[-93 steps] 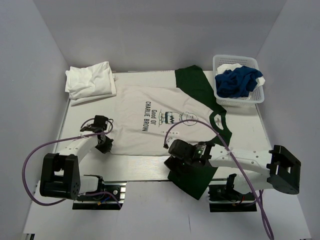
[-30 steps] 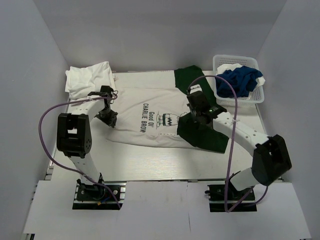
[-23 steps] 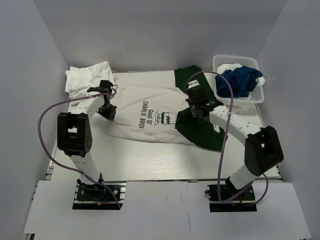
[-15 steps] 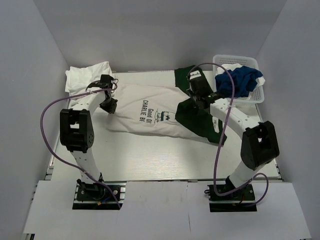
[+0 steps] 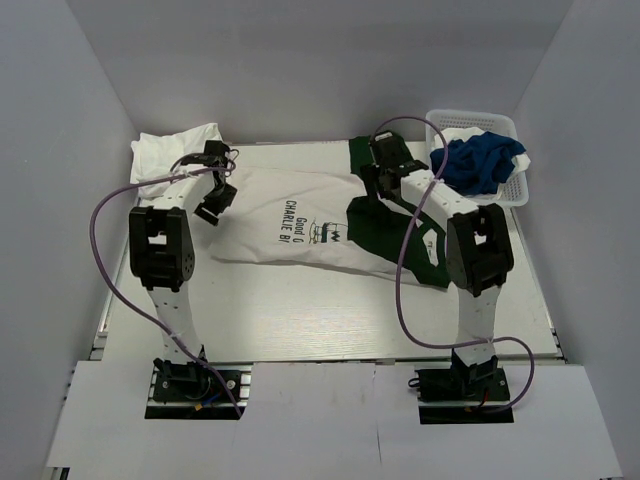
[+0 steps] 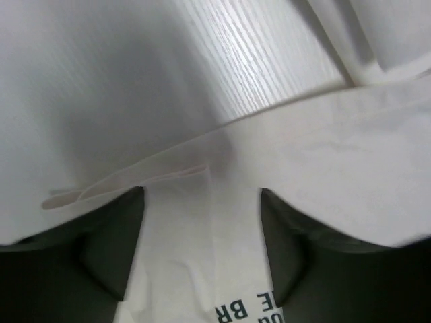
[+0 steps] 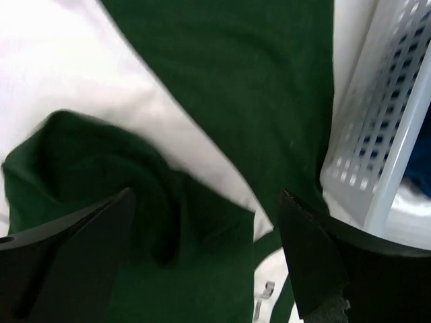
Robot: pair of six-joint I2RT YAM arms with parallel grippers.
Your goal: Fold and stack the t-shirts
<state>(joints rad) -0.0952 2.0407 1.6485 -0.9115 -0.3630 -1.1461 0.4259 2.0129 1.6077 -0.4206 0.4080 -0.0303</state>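
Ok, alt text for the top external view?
The left gripper and right gripper hang open over a partly folded white printed t-shirt with green sleeves. Folded white shirts lie far left; a white basket with a blue shirt, far right.

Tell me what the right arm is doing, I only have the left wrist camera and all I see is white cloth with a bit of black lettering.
Observer: The right end effector is open above a dark green sleeve, gripping nothing.
Operator: Anything close to it?
Observer: Yes, the white mesh basket stands right beside that sleeve, with a blue t-shirt in it.
Operator: Any finished stack?
Observer: Folded white t-shirts lie at the far left corner of the table.
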